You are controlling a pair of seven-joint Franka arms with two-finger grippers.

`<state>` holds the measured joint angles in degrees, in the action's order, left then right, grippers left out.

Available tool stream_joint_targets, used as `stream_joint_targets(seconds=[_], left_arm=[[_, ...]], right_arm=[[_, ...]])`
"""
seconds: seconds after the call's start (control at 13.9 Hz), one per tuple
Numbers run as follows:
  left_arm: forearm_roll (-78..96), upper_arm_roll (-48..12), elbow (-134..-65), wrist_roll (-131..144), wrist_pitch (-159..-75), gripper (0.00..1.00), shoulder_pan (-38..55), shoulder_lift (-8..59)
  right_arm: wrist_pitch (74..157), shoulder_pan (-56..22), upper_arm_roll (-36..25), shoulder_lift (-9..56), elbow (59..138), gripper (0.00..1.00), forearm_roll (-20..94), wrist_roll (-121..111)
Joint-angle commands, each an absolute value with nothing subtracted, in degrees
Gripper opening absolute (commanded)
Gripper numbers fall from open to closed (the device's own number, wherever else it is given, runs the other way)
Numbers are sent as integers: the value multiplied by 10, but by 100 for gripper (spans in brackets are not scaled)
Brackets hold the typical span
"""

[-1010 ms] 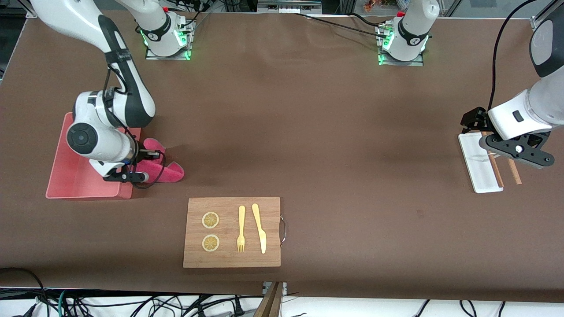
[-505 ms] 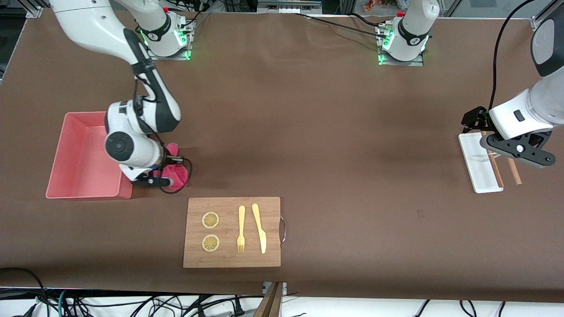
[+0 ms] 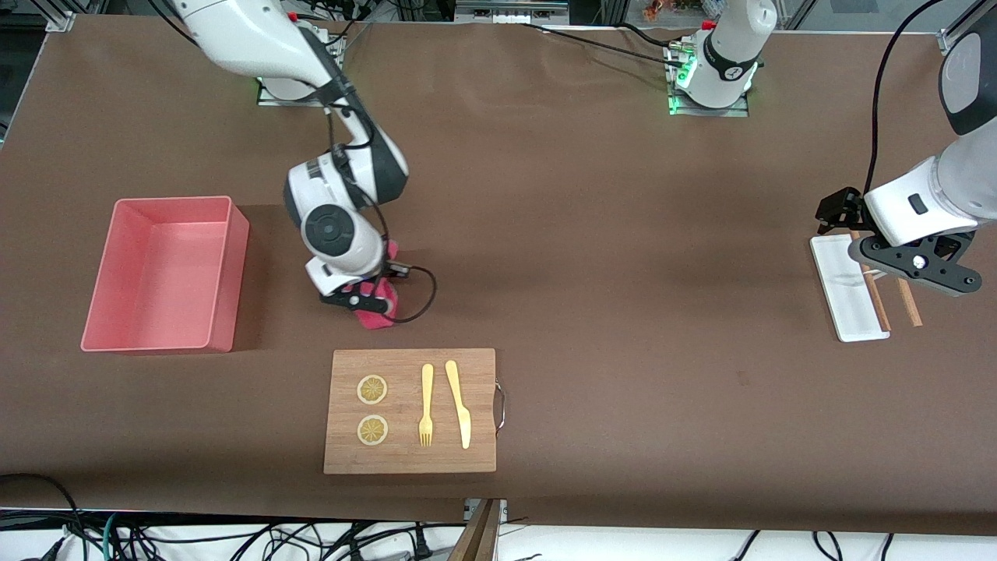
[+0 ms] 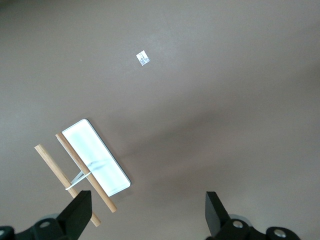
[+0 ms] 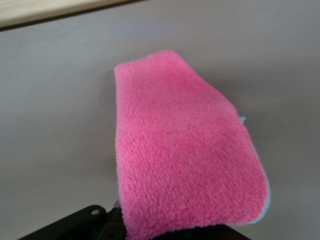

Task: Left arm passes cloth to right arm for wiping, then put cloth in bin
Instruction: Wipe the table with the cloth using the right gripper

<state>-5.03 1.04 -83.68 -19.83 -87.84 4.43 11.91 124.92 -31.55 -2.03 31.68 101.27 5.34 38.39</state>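
My right gripper [image 3: 366,302] is shut on the magenta cloth [image 3: 379,310] and holds it low at the brown table, between the bin and the wooden board. In the right wrist view the cloth [image 5: 185,155] hangs folded over my fingers and hides them. The salmon-pink bin [image 3: 220,271] stands apart toward the right arm's end of the table, with nothing showing in it. My left gripper [image 3: 911,269] is open and holds nothing, waiting above a white tray [image 3: 840,296]. In the left wrist view its two black fingertips [image 4: 80,210] stand wide apart.
A wooden board [image 3: 483,366] with two lemon slices, a fork [image 3: 425,405] and a knife [image 3: 459,402] lies nearer to the front camera than the cloth. Two wooden sticks [image 4: 82,172] run along the white tray's length, one at its edge and the other beside it, off the tray.
My right arm has swept the cloth away from the bin's side toward the table's middle, uncovering the bin. The left arm has not moved.
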Motion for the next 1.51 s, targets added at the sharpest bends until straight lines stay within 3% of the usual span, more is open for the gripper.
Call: stream_joint_targets(seconds=[0.0,0.58,1.44], left_arm=[[-46,13,-817,-210,-866,100,45,127],[-45,13,-815,-210,-865,100,45,127],[-45,13,-813,-210,-865,100,44,127]], right_arm=[[1239,-351,-25,331,967,0,82,449],[1185,-358,-28,329,940,0,134,443],[1163,-132,-68,338,974,0,98,-9]])
